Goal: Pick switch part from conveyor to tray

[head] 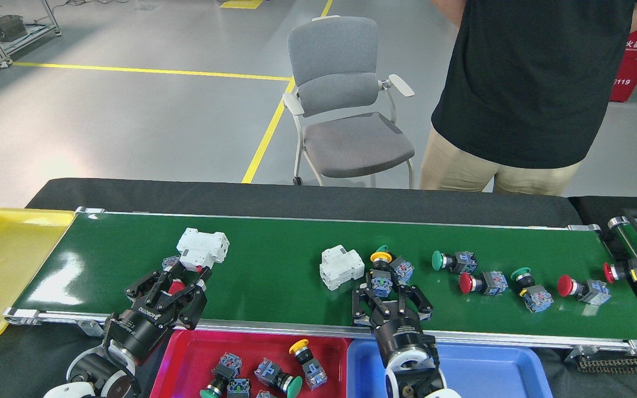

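Switches (380, 275) cluster on the conveyor (274, 276) just beyond the right end effector (391, 298), whose fingers are spread. Left end effector (172, 287), also spread, straddles a red switch (173, 286); it should close squarely on the body before lifting toward the red tray (186, 359).

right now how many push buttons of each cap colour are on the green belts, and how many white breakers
red-capped push buttons: 4
green-capped push buttons: 3
yellow-capped push buttons: 1
white circuit breakers: 2
total: 10
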Tool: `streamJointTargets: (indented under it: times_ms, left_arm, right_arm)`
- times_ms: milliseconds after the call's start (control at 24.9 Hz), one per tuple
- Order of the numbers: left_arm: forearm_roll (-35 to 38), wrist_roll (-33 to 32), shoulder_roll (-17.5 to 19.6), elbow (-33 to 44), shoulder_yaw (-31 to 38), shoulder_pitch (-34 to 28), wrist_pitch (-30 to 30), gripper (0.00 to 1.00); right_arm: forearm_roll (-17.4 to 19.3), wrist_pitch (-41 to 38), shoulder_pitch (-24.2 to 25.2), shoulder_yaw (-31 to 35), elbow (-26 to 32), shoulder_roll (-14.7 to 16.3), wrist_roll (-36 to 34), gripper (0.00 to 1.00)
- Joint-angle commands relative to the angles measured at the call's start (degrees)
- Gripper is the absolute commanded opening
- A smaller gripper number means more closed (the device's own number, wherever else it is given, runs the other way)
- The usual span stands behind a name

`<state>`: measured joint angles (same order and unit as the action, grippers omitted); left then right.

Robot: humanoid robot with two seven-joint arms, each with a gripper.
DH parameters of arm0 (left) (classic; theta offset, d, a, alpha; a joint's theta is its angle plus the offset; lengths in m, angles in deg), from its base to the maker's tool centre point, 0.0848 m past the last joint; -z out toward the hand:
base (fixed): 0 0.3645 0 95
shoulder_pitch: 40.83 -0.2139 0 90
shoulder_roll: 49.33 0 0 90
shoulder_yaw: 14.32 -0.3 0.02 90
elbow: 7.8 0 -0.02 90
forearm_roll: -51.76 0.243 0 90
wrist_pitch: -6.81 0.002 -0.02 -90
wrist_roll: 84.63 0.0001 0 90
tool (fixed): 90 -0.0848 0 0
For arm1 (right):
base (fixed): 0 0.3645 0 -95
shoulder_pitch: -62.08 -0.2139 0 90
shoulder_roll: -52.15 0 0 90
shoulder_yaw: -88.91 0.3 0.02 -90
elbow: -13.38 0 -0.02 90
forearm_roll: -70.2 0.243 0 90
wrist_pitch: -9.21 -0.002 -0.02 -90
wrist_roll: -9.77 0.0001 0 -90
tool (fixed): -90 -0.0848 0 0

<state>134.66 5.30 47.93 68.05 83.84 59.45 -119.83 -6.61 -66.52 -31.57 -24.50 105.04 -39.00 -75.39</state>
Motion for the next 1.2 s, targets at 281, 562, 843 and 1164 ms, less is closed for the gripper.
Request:
streamJointTargets:
  times_ms: [281, 562, 843, 1164]
  left_arm:
    - [-0.46, 0.33, 0.47, 2.73, -0.16, 0.00, -0.90, 0.08]
    - [-0.28, 0.16, 0.12, 5.54, -2.00, -1.93, -1.07, 0.08]
    - [-0.02, -0.19, -1.82, 13.80, -8.59, -7.91, -0.54, 0.08]
    - [5.96, -3.45, -7.71, 25.05, -25.91, -16.70, 0.33, 0.13]
  right_arm:
    - [0.97, -30.09, 8.13, -2.43, 7.22, -1.49, 4.30, 1.00]
    - [1.23, -29.12, 7.25, 1.95, 7.74, -1.84, 4.75, 1.00]
    - [1.40, -23.15, 5.76, 27.18, 8.71, -2.46, 4.39, 1.00]
    - [8.35, -24.99, 6.73, 49.25, 3.88, 4.66, 4.22, 1.00]
